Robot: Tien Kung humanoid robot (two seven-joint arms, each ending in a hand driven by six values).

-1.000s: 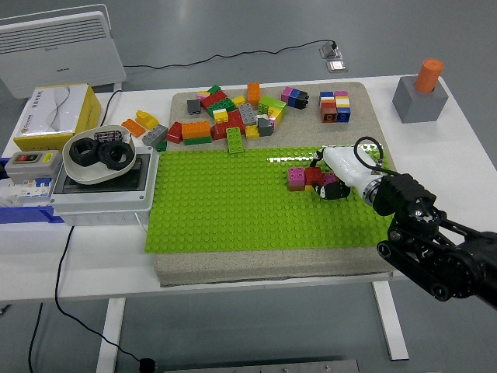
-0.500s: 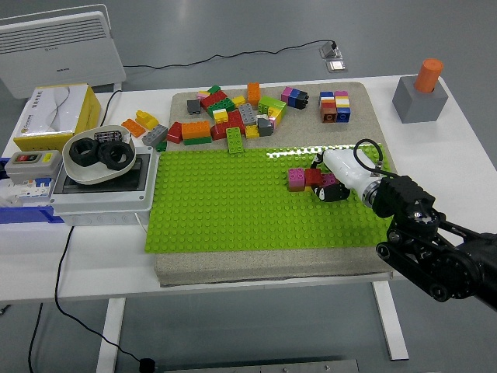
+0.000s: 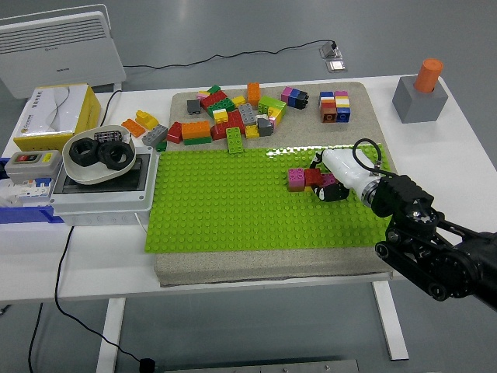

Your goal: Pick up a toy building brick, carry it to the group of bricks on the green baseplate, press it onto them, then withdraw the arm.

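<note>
Bricks already joined on the green baseplate [image 3: 233, 202] form a small group [image 3: 304, 179]: a magenta brick on its left, red ones beside it, all well right of the baseplate's centre and close to its far edge. That group is the landmark for everything else in the head view, the only view given.

Touching the group's right side is the robot's right hand [image 3: 332, 180], white-shelled, coming in on a black arm [image 3: 435, 249] from the lower right corner. Its fingers [image 3: 330, 191] are curled down against the red bricks, seemingly bearing on a brick, though which piece is the carried one cannot be told apart from those already seated. The low, wrist-over posture suits a downward push, so I judge the pressing step is in hand, with withdrawal left to do.

Beyond the group, past the baseplate's far edge, a loose pile of bricks [image 3: 225, 118] lies on the beige mat [image 3: 357, 116], kept off the studs so each stays free to pick up. A stacked multicoloured block [image 3: 335, 106] sits farther behind the group, slightly to its right.

Far to the group's left stand a grey box [image 3: 101, 190] carrying a bowl of black rings [image 3: 99, 155] and a yellow carton [image 3: 58, 116], clear of the work. The left arm does not show.
</note>
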